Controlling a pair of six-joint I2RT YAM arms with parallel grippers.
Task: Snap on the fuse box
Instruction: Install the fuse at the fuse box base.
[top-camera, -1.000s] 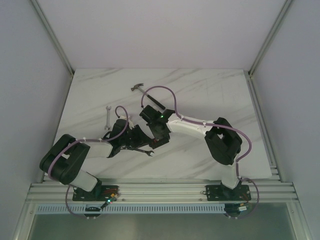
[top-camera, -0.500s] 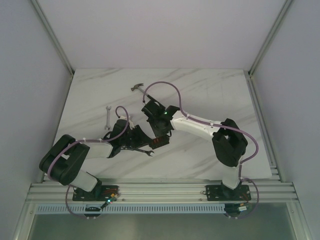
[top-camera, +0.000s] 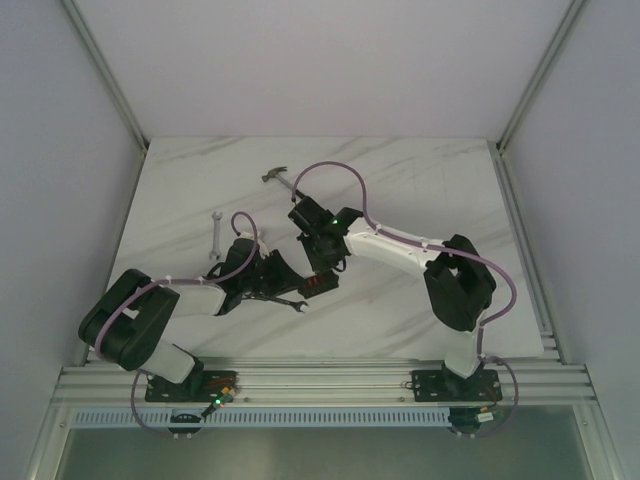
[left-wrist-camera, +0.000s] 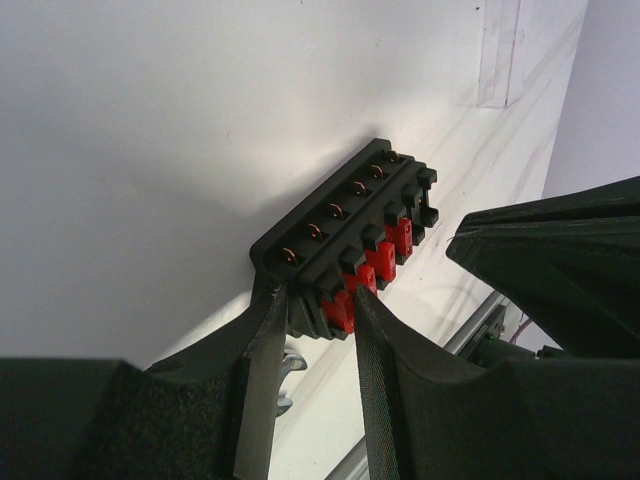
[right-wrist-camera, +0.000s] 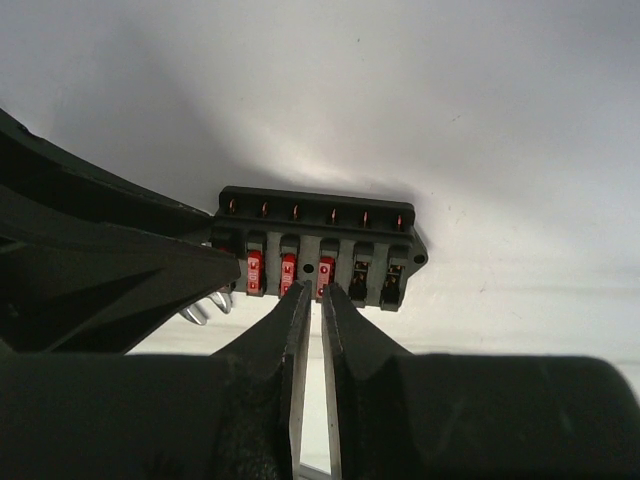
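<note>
One desk (top-camera: 430, 190), white marble look. Two arms: left arm (top-camera: 150, 315), right arm (top-camera: 400, 255). One hammer (top-camera: 280, 178) at the far side. One wrench (top-camera: 214, 233) to its left, plus a metal tool tip (left-wrist-camera: 288, 365) below the left jaws. One fuse box (top-camera: 321, 284) mid-desk, between both sets of jaws. Four red fuses (right-wrist-camera: 254, 272) show, two slots bare. Left jaws part open, clamped across the box's short end. Right jaws nearly closed, thin slit, tips at the third fuse; can't tell if they pinch anything.
</note>
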